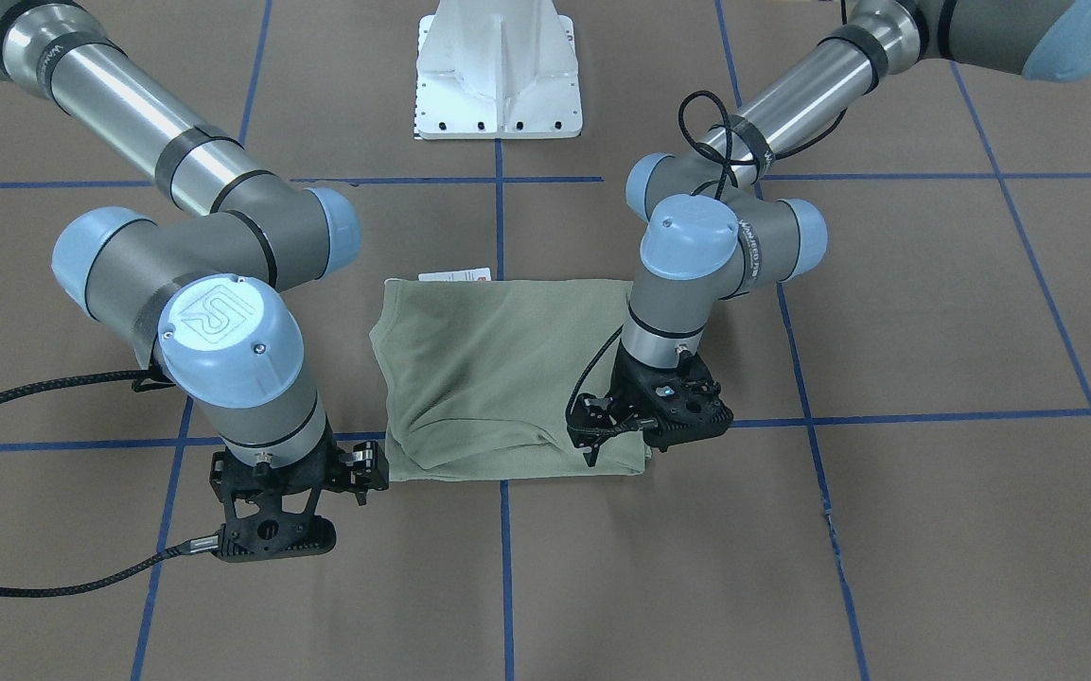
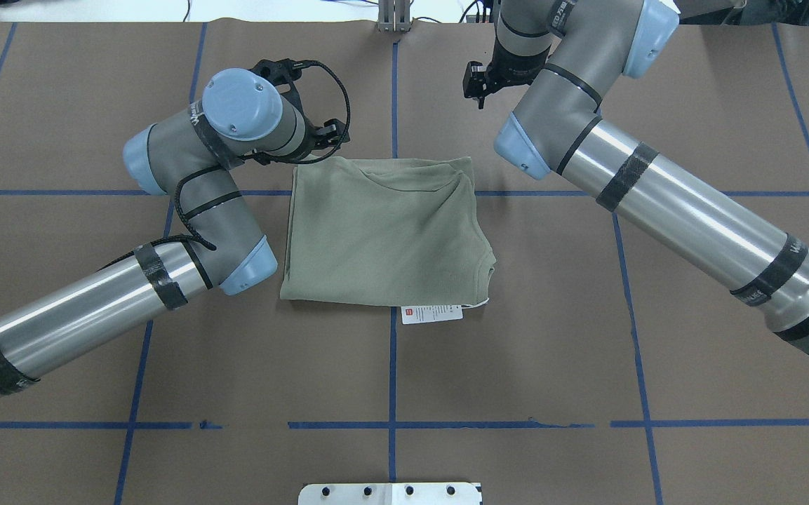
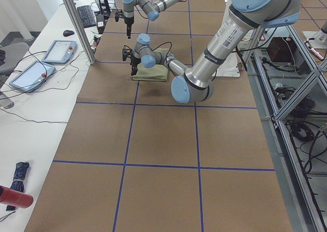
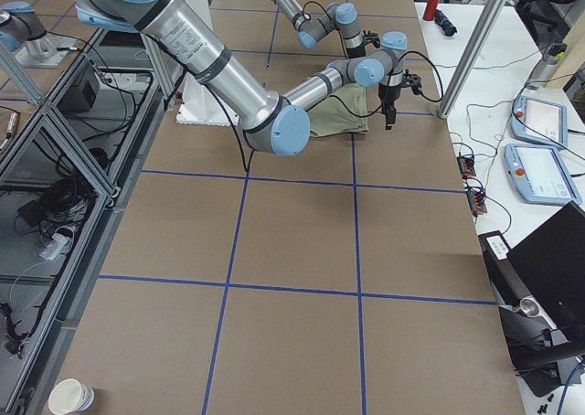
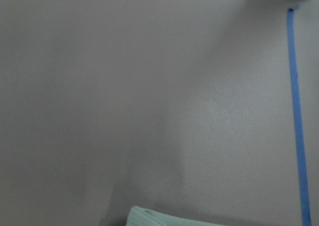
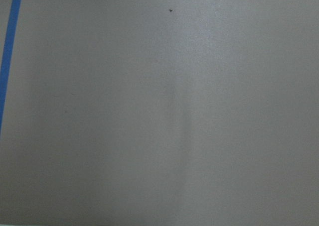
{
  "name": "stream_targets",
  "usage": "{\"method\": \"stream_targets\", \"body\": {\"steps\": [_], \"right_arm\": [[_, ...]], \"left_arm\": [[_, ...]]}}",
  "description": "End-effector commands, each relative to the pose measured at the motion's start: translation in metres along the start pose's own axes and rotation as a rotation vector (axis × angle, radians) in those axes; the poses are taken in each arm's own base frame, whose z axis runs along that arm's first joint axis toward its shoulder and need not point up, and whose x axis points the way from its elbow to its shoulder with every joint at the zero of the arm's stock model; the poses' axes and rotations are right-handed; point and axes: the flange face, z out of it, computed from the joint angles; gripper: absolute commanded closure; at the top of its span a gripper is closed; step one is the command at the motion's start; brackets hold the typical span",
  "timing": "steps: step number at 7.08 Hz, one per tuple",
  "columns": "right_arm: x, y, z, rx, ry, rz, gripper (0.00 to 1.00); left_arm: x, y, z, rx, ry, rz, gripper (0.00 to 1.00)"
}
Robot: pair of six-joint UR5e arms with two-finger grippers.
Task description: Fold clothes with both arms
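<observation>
So the shirt is lying folded into a rough rectangle in the middle of the worktop, sitting right over a crossing of the blue tape lines. The edge nearest the robot is straight and flat, with a white tag poking out from under it. The edge on the robot's left is clean too. The robot's-right side is messier: the neckline and the folded layers bulge out, and the far corner there is rumpled. The left tool hangs over the shirt's far corner on the robot's left side. Its wrist camera only catches a sliver of pale cloth at the bottom of the frame, and no fingers show there, but the jaws are apart. The right tool is off the cloth, out past the far corner on the robot's right, probably lifted a bit, and its wrist view is just brown surface with a strip of tape. Same deal, its jaws are apart. Brown worktop shows on every side of the shirt, with a wide stretch between it and the white base pedestal.
</observation>
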Motion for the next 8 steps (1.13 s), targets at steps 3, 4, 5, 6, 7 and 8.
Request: {"method": "stream_targets", "body": {"steps": [3, 4, 5, 6, 7, 8], "right_arm": [[-0.002, 0.003, 0.001, -0.001, -0.003, -0.005, 0.0], [-0.001, 0.003, 0.002, -0.002, -0.002, -0.004, 0.0], [-0.001, 0.003, 0.002, -0.002, -0.002, -0.004, 0.0], [-0.001, 0.003, 0.002, -0.003, -0.001, -0.004, 0.0], [-0.001, 0.003, 0.002, -0.003, -0.001, -0.004, 0.0], [-0.001, 0.003, 0.002, -0.002, -0.002, -0.004, 0.0]], "left_arm": [[0.035, -0.007, 0.016, 0.012, -0.087, -0.016, 0.06], [0.031, -0.007, 0.019, 0.012, -0.095, -0.013, 0.1], [0.03, -0.007, 0.019, 0.013, -0.097, -0.008, 0.18], [0.028, -0.006, 0.02, 0.008, -0.118, -0.005, 0.28], [0.03, -0.006, 0.017, 0.001, -0.126, 0.044, 0.3], [0.03, -0.006, 0.013, -0.001, -0.131, 0.064, 0.33]]}}
